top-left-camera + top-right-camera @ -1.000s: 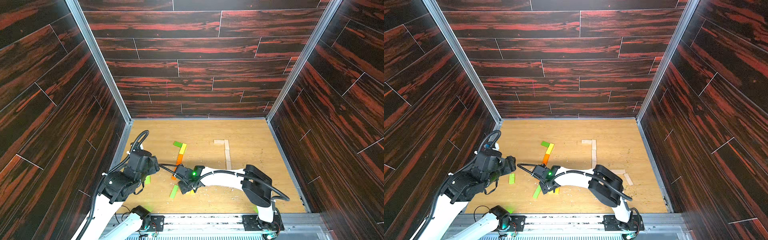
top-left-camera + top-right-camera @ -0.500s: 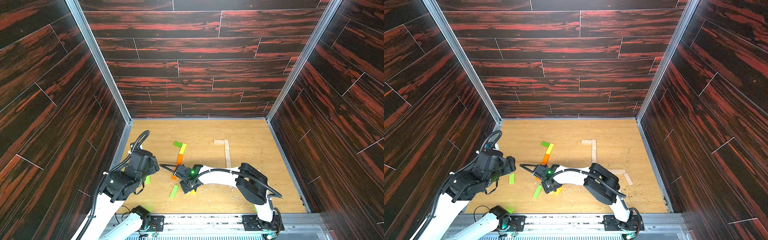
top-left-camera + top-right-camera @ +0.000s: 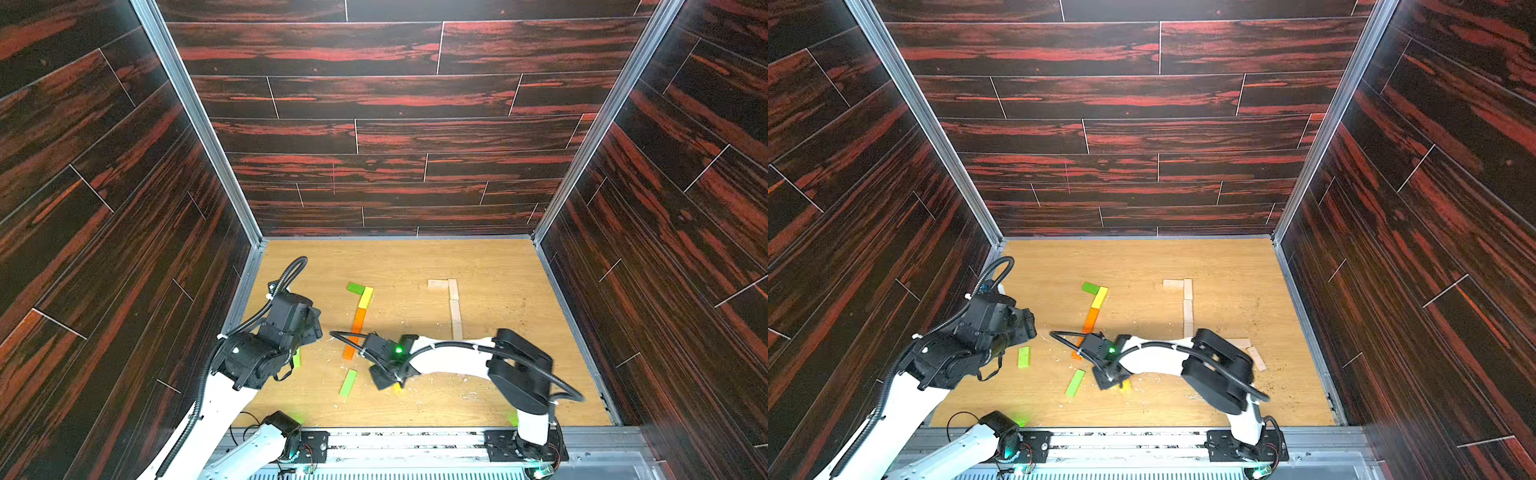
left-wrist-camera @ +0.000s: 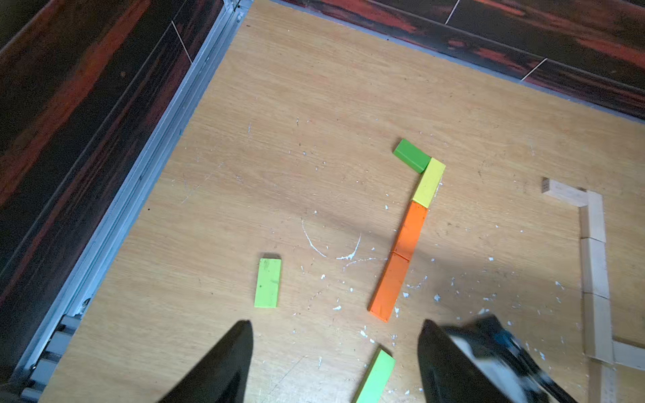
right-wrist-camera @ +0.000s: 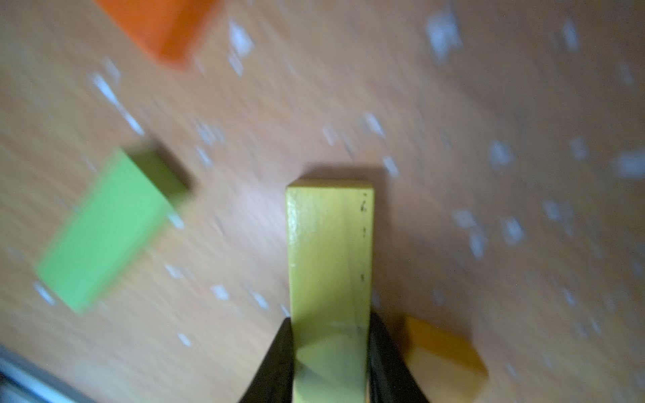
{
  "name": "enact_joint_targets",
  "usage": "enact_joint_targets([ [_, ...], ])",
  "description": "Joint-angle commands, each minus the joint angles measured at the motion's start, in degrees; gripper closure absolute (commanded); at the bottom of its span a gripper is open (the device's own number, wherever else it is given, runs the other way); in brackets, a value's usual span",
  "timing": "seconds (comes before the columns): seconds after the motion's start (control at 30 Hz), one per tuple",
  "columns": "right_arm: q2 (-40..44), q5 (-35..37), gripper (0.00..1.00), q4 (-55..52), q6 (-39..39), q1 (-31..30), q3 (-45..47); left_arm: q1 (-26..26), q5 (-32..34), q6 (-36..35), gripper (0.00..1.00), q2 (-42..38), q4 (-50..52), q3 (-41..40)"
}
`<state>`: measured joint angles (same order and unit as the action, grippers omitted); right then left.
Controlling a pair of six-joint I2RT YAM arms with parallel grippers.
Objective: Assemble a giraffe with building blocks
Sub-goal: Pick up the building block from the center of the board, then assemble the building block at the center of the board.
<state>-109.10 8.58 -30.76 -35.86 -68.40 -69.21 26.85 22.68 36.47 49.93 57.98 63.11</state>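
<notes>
Yellow plank (image 5: 330, 258) is clamped in the right jaws, left jaws held apart and empty, with a lift toward the orange planks (image 4: 409, 233) judged due next.

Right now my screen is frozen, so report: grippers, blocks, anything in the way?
Right gripper shut on yellow block. Left gripper open, empty. Orange-yellow block close beside the grip; green block off to one side, clear.

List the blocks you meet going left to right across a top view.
light green block → slanted green block → yellow block → column of pale blocks → slanted pale block. Left out: the row of coloured blocks, which overlaps the slanted green block.
</notes>
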Motion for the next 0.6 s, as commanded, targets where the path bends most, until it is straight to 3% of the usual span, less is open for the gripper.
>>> enact_joint_targets([
  [0.0, 1.68, -0.42, 0.76, -4.77, 2.62, -0.79, 4.15, -0.56, 0.69, -0.3, 0.23, 0.49, -1.51, 0.19],
  [0.27, 0.36, -1.59, 0.8, -2.0, 20.74, -2.81, -0.51, -1.89, -0.45, 0.45, 0.23, -0.19, -3.42, -1.19],
  [0.57, -5.16, -0.82, 0.8, -2.63, 27.89, -1.05, -6.9, -2.92, 0.35, -0.34, 0.22, -2.46, -1.47, -1.48],
])
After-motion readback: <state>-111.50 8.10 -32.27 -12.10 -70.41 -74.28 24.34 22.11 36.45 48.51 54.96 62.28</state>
